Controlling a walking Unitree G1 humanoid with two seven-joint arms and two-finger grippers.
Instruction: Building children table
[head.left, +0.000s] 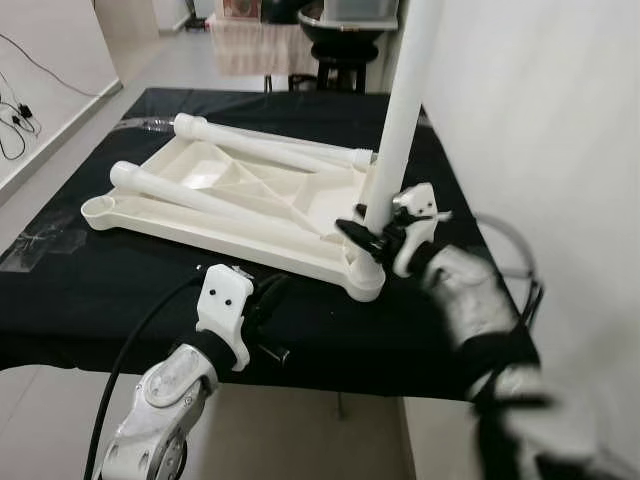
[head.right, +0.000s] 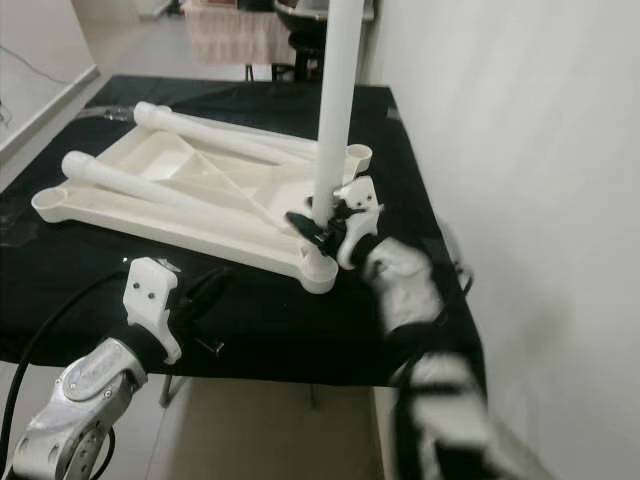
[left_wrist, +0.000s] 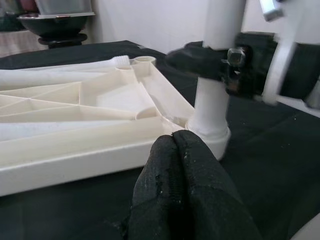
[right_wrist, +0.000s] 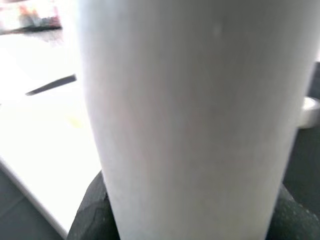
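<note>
smooth plastic tabletop (head.left: 230, 200) — matt black cloth (head.left: 90, 290)

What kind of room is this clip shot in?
Probably a home room used as a work area: a black-clothed table against a white wall, tiled floor, and a stool behind.

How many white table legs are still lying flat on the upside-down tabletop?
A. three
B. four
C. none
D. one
A: three long white plastic legs lie flat across the cream upside-down tabletop, while a fourth white leg stands upright in a corner socket with the right gripper shut around it.
</note>
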